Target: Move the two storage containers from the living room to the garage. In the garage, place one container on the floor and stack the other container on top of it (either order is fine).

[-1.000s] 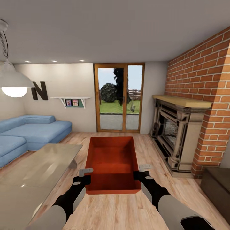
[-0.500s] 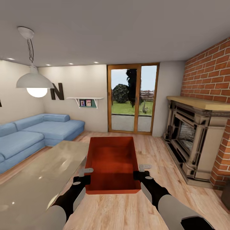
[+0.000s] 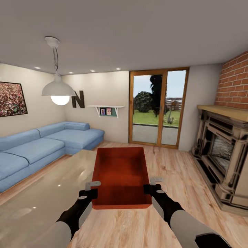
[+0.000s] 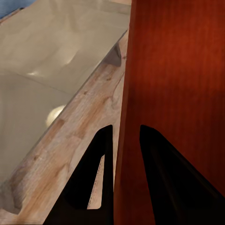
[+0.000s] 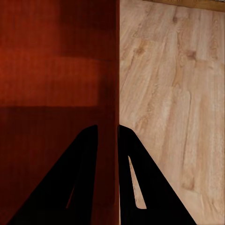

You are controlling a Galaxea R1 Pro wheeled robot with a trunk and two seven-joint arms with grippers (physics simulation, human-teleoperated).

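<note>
On the far left wall hangs a framed picture (image 3: 12, 98) of reddish foliage, and below it a blue sectional sofa (image 3: 41, 144) runs along the wall into the corner. A white pendant lamp (image 3: 58, 90) hangs from the ceiling in front of a dark letter N (image 3: 78, 99) on the back wall, with a small white shelf (image 3: 106, 109) beside it. Low in the head view, a glossy beige table (image 3: 41, 199) stretches from the lower left toward the middle of the room.

The left gripper (image 3: 90, 191) has its jaws clamped over the left wall of the storage container (image 3: 121, 175); in the left wrist view one dark finger lies outside the orange-red wall (image 4: 173, 93) and the other inside it (image 4: 123, 185). The open-top container is held level in front of the robot, above the light wood-plank floor (image 3: 172, 172), its left side just beside the table's edge. The right gripper (image 3: 153, 187) grips the opposite wall in the same way, its jaws closed on the thin red wall (image 5: 56, 84) with one finger on each side (image 5: 108, 183).

Behind the container stand wood-framed glass doors (image 3: 157, 106) giving onto a lawn and bushes. At the far right are the ornate fireplace (image 3: 224, 158) with its wooden mantel and the red brick wall (image 3: 234, 82) above it.
</note>
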